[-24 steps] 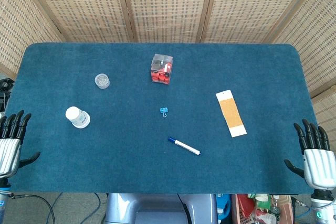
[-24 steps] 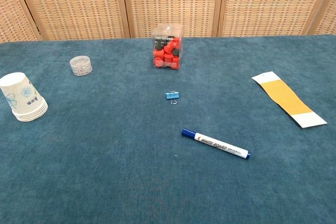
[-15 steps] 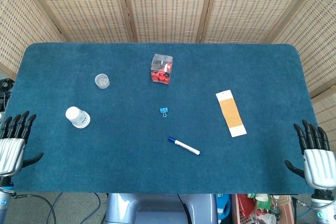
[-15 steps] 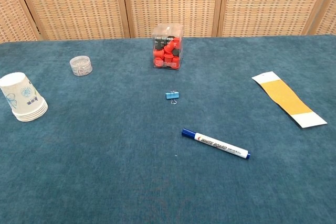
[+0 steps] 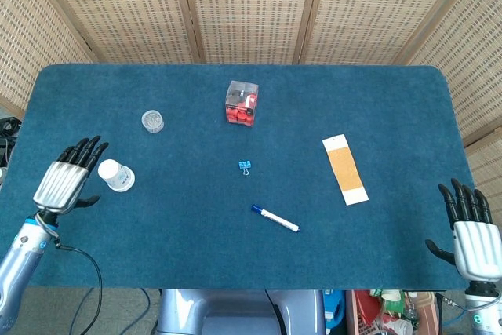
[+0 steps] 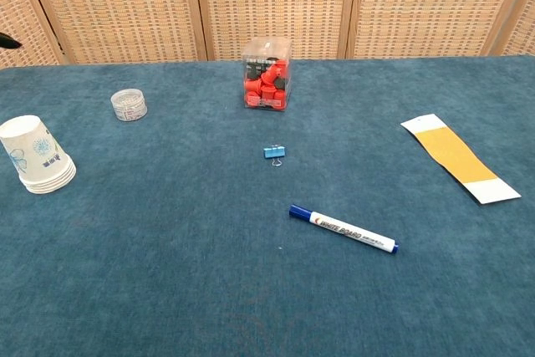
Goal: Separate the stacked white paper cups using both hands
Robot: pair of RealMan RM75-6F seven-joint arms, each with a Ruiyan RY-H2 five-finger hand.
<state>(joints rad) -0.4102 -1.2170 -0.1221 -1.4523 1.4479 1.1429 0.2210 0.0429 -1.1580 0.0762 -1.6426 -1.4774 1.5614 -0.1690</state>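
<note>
The cups [image 5: 116,176] are sitting mouth down on the worktop [image 5: 235,264], at the left of the head view and at the left edge of the chest view, where several nested rims are showing at the base of the stack. Their long axis is running straight up from the cloth.

The left robot hand [image 5: 65,182] is hovering just left of the stack, fingers spread and holding nothing, fingertips pointing toward the upper right of the frame. Whether it is touching the cups I cannot tell, though a narrow gap seems to be showing.

The right robot hand [image 5: 471,234] is hovering open and empty at the lower right corner, well apart from the cups, so the left is plainly nearer. The reach is likely calling for a short move rightward.
</note>
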